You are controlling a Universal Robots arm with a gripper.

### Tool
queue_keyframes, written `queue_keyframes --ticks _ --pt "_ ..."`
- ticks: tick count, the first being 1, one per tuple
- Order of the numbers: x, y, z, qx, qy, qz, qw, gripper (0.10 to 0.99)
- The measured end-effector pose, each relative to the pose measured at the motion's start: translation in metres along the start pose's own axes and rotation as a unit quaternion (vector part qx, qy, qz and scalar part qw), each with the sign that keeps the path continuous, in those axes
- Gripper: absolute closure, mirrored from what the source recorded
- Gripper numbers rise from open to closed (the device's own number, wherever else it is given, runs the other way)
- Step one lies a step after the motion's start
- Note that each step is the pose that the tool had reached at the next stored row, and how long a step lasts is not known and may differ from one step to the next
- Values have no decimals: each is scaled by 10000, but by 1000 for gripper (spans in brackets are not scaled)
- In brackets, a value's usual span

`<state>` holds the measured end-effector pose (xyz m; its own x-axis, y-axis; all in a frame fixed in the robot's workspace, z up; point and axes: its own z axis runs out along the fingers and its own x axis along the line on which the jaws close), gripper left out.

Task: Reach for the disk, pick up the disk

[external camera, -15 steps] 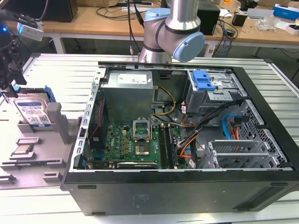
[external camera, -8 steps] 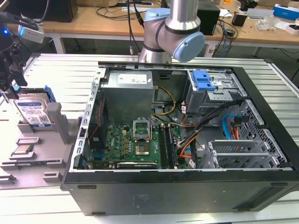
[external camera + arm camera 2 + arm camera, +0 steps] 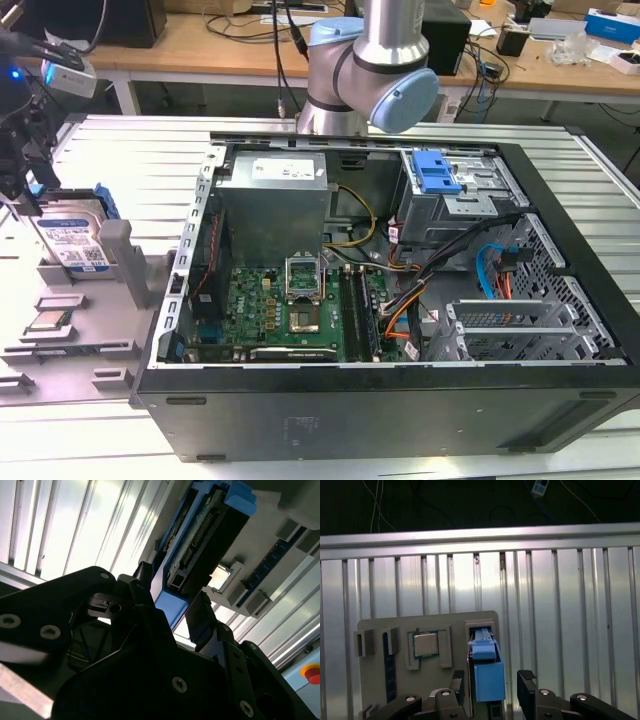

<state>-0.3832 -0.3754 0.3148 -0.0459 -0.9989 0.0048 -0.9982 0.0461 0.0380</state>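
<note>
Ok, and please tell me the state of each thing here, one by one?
Disk: upright on edge in the gray holder, not lifted.
Gripper: jaws open, one on each side of the disk.
Chip: lying flat in its holder recess.
Computer case: side open, inside exposed.

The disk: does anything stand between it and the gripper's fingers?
Nothing visible does. In the first wrist view the gripper is open, with one finger on either side of the disk and a bare gap on each side.
</note>
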Motion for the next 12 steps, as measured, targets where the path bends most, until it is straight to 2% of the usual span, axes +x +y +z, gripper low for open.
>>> queue_keyframes --ticks 12 --pt "19 -4 76 0 0 0 10000 541"
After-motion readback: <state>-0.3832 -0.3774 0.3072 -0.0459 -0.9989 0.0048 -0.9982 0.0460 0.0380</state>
